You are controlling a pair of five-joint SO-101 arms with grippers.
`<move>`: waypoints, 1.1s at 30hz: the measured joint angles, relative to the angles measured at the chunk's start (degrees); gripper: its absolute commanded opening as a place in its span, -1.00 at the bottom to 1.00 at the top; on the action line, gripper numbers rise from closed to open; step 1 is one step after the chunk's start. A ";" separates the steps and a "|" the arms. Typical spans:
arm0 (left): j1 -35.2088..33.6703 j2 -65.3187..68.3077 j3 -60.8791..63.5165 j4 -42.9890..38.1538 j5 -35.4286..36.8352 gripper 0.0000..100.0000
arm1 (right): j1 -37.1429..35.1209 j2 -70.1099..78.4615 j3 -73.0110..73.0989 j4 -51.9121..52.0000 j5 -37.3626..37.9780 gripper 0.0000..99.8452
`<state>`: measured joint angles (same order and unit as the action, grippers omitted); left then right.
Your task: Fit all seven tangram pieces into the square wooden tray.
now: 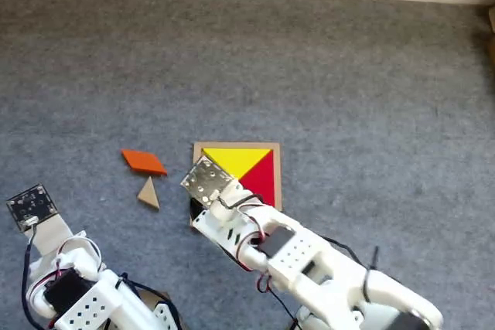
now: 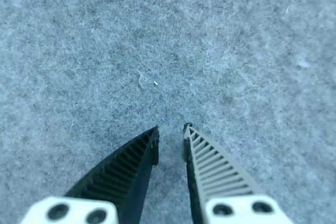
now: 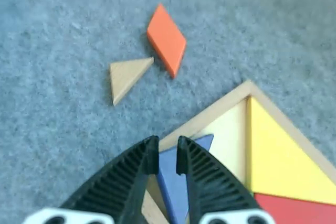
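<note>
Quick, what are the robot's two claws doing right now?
Left gripper: slightly open, holding nothing.
Right gripper: nearly closed over the blue triangle.

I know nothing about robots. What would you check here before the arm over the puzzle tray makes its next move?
1. Free room in the wooden tray: ok, bare floor beside the yellow piece.
2. Yellow piece and red piece lying flat inside: ok.
3. Right gripper holding the blue piece: cannot tell.
4. Orange piece and tan triangle in the tray: not ok, both lie on the carpet outside it.
5. Left gripper out of the way: ok, open over bare carpet.
6. All seven pieces found: cannot tell; five are visible.
</note>
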<state>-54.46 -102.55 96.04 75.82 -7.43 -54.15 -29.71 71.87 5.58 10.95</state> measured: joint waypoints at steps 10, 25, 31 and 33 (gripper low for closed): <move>0.00 0.00 0.00 0.00 0.00 -0.82 | 0.35 13.10 -6.77 -0.09 0.00 -0.87; 0.00 0.00 0.00 0.00 0.00 -0.82 | 0.44 12.31 -11.52 19.25 0.09 -0.87; 0.00 0.00 0.00 0.00 0.00 -0.82 | 0.53 11.69 -11.78 23.74 3.52 -0.87; 0.00 0.00 0.00 0.00 0.00 -0.82 | 0.97 10.37 -11.16 24.26 4.31 -0.87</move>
<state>-54.46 -102.55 96.04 75.82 -7.43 -53.19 -19.34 60.70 29.85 15.25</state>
